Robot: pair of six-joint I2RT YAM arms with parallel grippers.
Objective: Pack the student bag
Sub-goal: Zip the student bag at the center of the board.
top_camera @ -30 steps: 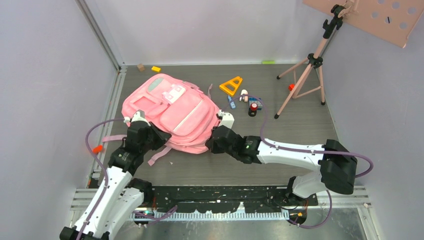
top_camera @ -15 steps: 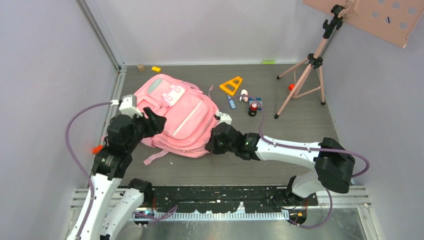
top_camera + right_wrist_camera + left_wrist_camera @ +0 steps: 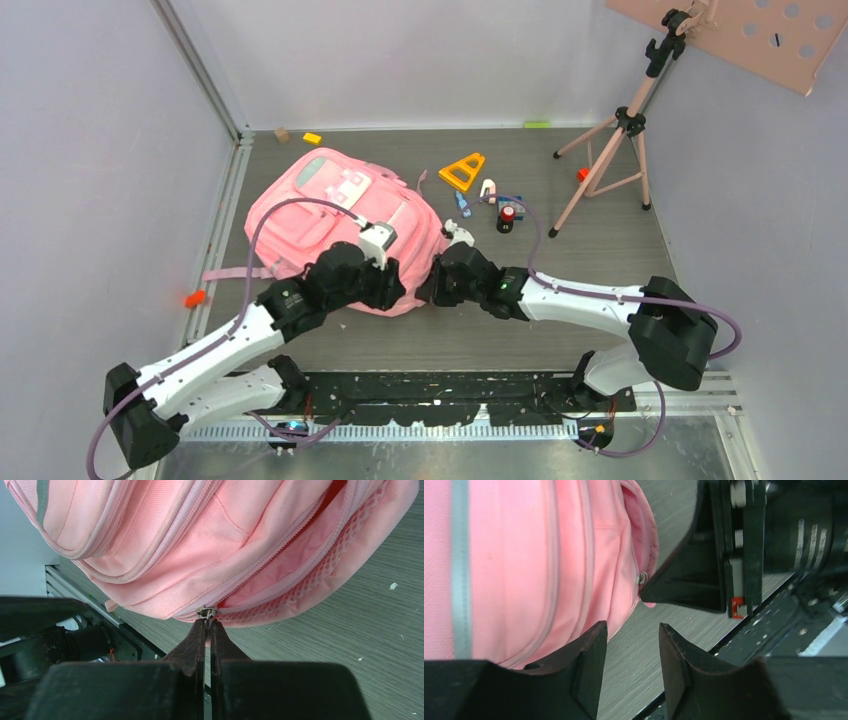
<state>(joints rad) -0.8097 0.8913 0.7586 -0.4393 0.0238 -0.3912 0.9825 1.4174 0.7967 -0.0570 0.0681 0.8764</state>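
- Right wrist view showed my right gripper point(image 3: 208, 622) pinched fully closed on the small metal zipper pull point(image 3: 207, 612) at the near edge of the large soft pink fabric student bag point(image 3: 215, 540). The zip beside it gaped a little onto pink lining.
- My left gripper point(image 3: 631, 628) stood partly open with nothing between its fingers. It sat just beside the bag's near edge and close to the right gripper.
- Seen from the top external camera, the bag lay flat on the dark grey wood-grain table point(image 3: 560, 270), left of centre. Its front pockets faced up, its grey-green top panel lay at the far end, and its bottom edge pointed towards my bases.
- I judged the bag light and limp. It would likely slide and bunch under a zip pull rather than resist it.
- I judged the best hold for the free gripper was the thick seamed edge right beside the zip, bracing it against the pull. The smooth front panels would offer only loose, slippery cloth.
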